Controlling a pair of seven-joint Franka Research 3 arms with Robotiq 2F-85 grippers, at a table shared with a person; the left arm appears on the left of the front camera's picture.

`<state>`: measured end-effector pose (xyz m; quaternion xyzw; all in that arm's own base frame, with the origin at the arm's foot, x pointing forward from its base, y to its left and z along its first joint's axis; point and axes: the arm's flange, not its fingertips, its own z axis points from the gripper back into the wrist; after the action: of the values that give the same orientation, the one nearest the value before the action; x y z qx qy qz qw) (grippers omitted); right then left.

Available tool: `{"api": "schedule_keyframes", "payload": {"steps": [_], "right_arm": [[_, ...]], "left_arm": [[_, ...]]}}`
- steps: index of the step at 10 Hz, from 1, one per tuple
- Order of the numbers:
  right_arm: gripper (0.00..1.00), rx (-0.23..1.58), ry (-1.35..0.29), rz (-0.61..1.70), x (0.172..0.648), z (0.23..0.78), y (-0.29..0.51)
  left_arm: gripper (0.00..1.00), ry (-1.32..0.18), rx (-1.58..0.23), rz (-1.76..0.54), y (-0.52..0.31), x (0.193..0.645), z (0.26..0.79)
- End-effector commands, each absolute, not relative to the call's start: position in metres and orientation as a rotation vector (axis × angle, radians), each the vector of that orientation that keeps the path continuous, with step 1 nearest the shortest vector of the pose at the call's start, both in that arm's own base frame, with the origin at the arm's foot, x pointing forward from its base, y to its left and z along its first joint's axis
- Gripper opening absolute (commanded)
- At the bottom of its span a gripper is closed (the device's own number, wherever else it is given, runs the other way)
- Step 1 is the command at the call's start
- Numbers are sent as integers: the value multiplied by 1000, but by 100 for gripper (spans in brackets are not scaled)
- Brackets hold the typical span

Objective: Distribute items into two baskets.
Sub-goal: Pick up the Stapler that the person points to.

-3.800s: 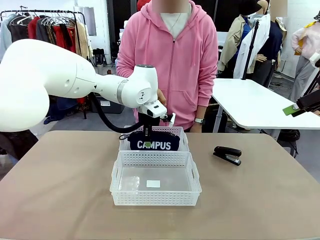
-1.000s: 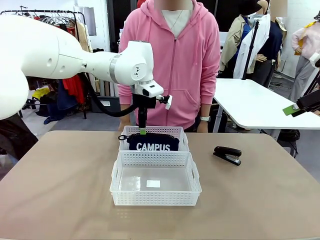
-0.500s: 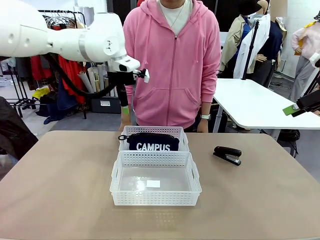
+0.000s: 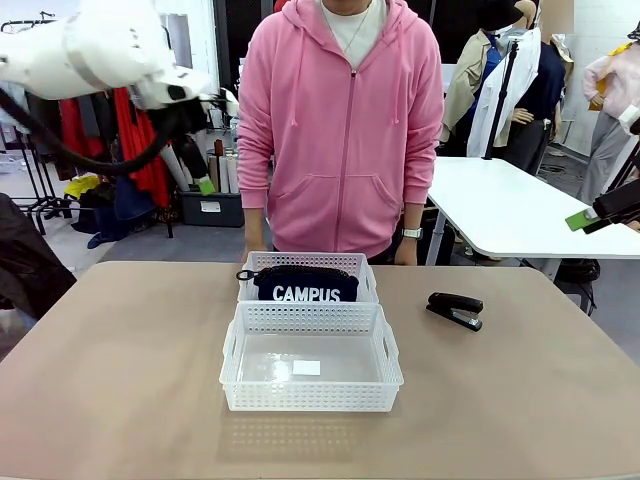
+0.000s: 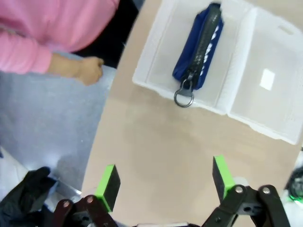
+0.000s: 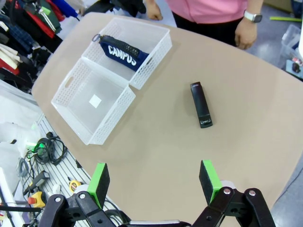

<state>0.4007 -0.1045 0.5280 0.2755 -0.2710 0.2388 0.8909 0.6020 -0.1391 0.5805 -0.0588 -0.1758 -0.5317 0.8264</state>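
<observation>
My left hand [image 5: 164, 178] hangs high over the far left edge of the desk [image 4: 120, 380], fingers spread wide with nothing between them. My right hand [image 6: 154, 180] is just as released and empty, well above the desk on the other side. The pouch [image 4: 305, 285] stands on its long edge inside the far basket [image 4: 305, 257], lettering towards me and zip ring at the left end, so I count that half of the job as done. The near basket [image 4: 310, 395], touching the far one, holds nothing apart from a small white patch on its floor. The stapler [image 4: 455, 308] lies flat on the bare desk to the right of the baskets, clear of both and clear of my hands. What is left, as I judge it, is to pick up the stapler and set it in the near basket, and my right hand is on the better side for that.
</observation>
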Motion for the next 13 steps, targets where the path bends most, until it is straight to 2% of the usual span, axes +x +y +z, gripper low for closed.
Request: {"api": "schedule_keyframes", "payload": {"steps": [1,6,9,13], "right_arm": [[100,588,-576,500,402,529,-104],[100,588,-576,500,402,529,-104],[100,588,-576,500,402,529,-104],[100,588,-576,500,402,529,-104]], "left_arm": [[100,-457,-152,-1082,-101,559,568],[100,-575,-229,-925,7,490,556],[100,-744,-308,-848,50,453,553],[100,-804,-362,-793,80,448,553]]}}
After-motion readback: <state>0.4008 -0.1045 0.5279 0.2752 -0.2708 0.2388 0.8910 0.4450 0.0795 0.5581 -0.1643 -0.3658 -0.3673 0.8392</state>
